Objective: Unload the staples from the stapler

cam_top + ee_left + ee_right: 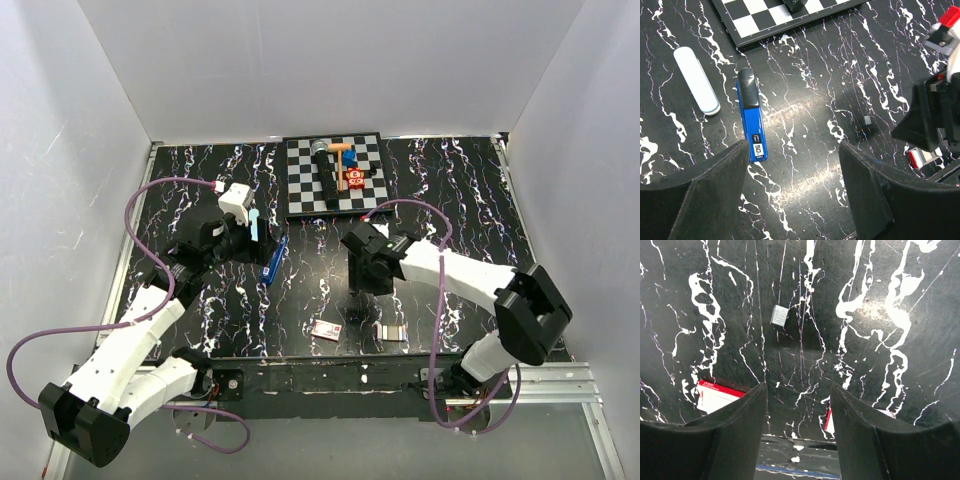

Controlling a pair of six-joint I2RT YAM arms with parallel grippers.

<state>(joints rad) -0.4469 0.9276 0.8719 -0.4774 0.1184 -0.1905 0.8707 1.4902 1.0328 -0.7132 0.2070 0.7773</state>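
The black marbled counter [470, 200] carries a checkerboard [300, 170] at its far middle. Both arms work on the near side of that board.

The left gripper [792, 150] hangs off the checkerboard's near left corner, jaws released and nothing between them. The right gripper [797, 390] hangs nearer than the board's right half, jaws likewise spread and bare.

The stapler [751, 115] lies flat just off that near left corner, black end toward the checkerboard and apparently shut. A pale-blue oblong piece [696, 80] shows beside it, apart.

**Risks, as I judge them:**
- The glossy, slim body may skid or spin if the jaws close off-centre.
- One finger [715, 190] sits just beside the stapler's labelled end, so a straight descent could pin it.
- The arms are close and could clash.

**What each view adds:**
- The left wrist view gives the stapler's label and black end, which the top view reduces to a blue sliver.
- The right wrist view shows red-and-white boxes [715, 395] partly, plus a small silver block [779, 315]. Whether that block is staples, I cannot tell.
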